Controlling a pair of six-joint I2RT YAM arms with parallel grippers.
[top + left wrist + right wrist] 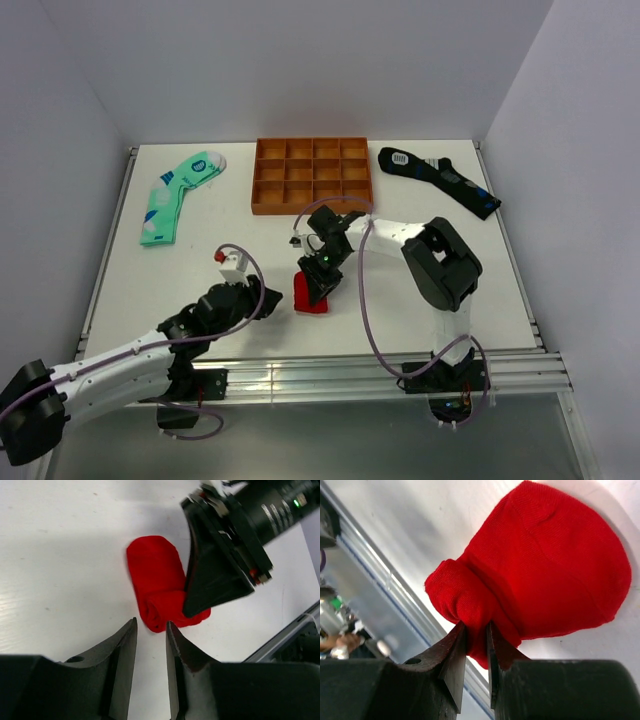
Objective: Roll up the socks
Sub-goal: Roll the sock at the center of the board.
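Socks, three in all: I count one red sock [312,300] at centre frame, one mint-green sock [175,195] at upper left, and one black sock [437,180] with whitish-grey patches at upper right. Trays, one: an orange tray [312,209] at upper centre, in which I count twelve compartments, three rows of four. Arms, two, entering from the bottom edge. Grippers, two, each with two fingers: left gripper [266,300] just left of centre, right gripper [318,288] at centre. Tables, one: the white table [150,270].
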